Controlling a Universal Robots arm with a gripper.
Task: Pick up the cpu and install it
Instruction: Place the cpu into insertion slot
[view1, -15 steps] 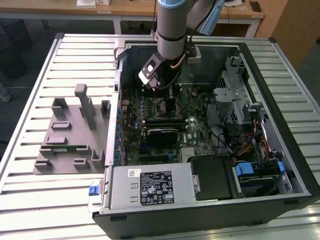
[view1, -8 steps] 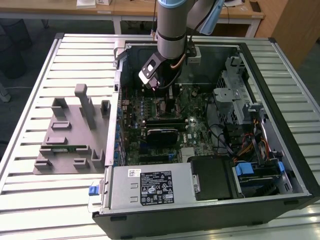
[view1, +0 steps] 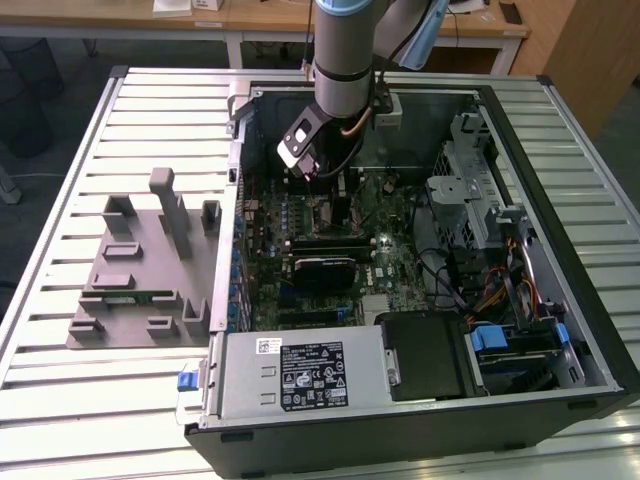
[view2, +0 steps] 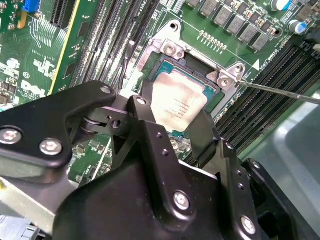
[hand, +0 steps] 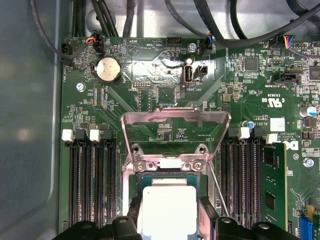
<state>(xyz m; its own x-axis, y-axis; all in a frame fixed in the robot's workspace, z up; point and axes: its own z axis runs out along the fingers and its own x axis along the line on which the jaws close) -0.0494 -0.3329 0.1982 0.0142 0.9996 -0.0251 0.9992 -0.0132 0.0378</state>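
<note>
2 black fingers (view2: 145, 112) of the gripper (view2: 175, 120) are opening at opposite edges of the cpu (view2: 177, 100). The pale silver square is lying level in or just over the socket (view2: 167, 64); whether it is fully seated I cannot tell. The second wrist view is looking along the gripper body, so the nearer part of the chip is sitting hidden behind the fingers. The first wrist view is cutting both fingers and chip off at its edge.

Just beyond the socket, the first wrist view is showing the retention frame (hand: 175, 130) standing hinged open. A thin lever (hand: 220, 192) is running beside it. Memory slots (hand: 92, 185) are flanking the socket on both sides, and 1 green memory stick (hand: 272, 185) is sitting in a farther slot. A coin battery (hand: 108, 70) is lying farther along the board.

From the exterior view, the arm (view1: 345, 50) is reaching down into the open computer case (view1: 400, 440), its wrist blocking the socket area. A gray holder (view1: 130, 290) is resting on the slatted table (view1: 60, 400), to the exterior view's left of the case.
</note>
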